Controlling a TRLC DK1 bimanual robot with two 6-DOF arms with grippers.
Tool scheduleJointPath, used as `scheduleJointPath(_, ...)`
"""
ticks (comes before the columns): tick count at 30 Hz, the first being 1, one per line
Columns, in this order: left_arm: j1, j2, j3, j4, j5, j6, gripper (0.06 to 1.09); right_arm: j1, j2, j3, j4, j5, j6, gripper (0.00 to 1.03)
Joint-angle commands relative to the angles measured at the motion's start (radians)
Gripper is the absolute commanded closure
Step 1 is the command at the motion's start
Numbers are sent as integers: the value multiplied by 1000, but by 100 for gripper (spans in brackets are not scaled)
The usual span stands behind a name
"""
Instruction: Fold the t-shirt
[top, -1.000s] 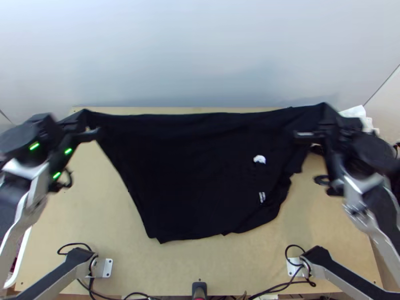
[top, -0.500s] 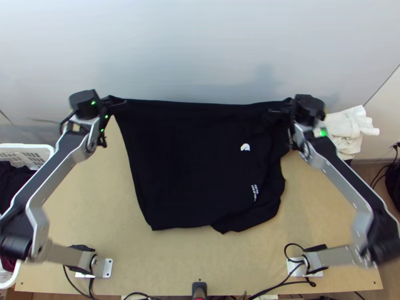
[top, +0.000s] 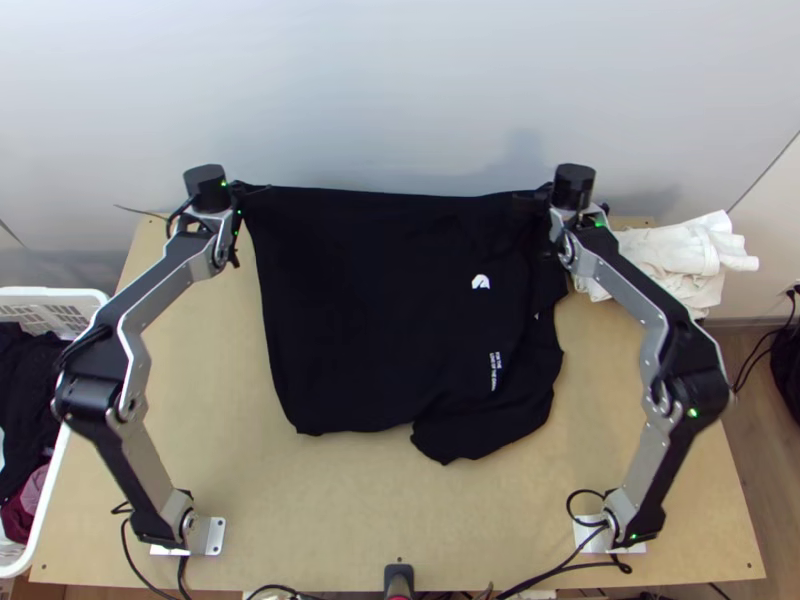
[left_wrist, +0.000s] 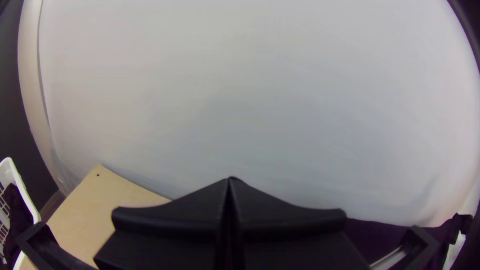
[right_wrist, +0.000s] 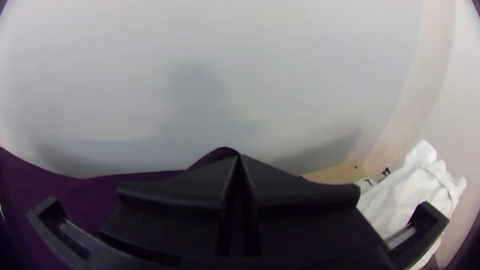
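Spreading across the middle of the light wooden table (top: 400, 510), the black t-shirt (top: 370, 320) is running from its far edge, drawn out between the two arms beside the pale wall (top: 370, 80), down towards the near side. Its lower edge is lying on the wood, flat towards the left and making a separate, creased flap towards the right. White print is showing on its right half.

The left gripper (top: 250, 190) is holding the far left corner, and the right gripper (top: 535, 200) is holding the far edge near its right end. In their wrist views, both pincers are standing narrow, their fingertips meeting on the cloth.

Bare wood is showing on either side of the shirt and in front of it. Black cables (top: 575, 500) are curling over the near part, by the metal base plate (top: 590, 545) of the right arm, and a small dark object (top: 398, 578) is sitting at the middle of the near edge.

Behind it all, the wall is carrying soft grey shadows. A heap of white cloth (top: 675, 260) is lying at the far right corner, partly past the table's edge. Beyond that side, a brown wooden floor (top: 745, 370) is showing, with a dark item (top: 790, 365) resting there. On the left, a white basket (top: 50, 295) is holding dark clothes (top: 25, 380) and a dark red one (top: 22, 510).
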Motion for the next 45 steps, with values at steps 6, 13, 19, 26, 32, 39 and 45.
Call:
scheduleJointPath(6, -4, 194, 165, 25, -40, 9, 105, -3, 185, 146, -20, 37, 33, 100)
scheduleJointPath(13, -19, 248, 191, 26, -46, 6, 105, 10, 235, 166, -28, 57, 44, 100)
scheduleJointPath(19, -24, 240, 169, 7, -46, -21, 80, 25, 240, 160, -32, 87, 79, 57)
scheduleJointPath(26, -56, 146, 158, -174, -40, -111, 12, 57, 192, 164, -134, 89, 142, 6)
scheduleJointPath(32, -71, -44, 108, -375, 49, -169, 12, 62, 80, 158, -261, 92, 179, 5)
scheduleJointPath(39, -68, -343, -113, -437, 131, -215, 12, 62, -78, 101, -338, 92, 216, 4)
scheduleJointPath(45, 18, -483, -158, -504, 207, -223, 12, 63, -174, 57, -387, 90, 217, 4)
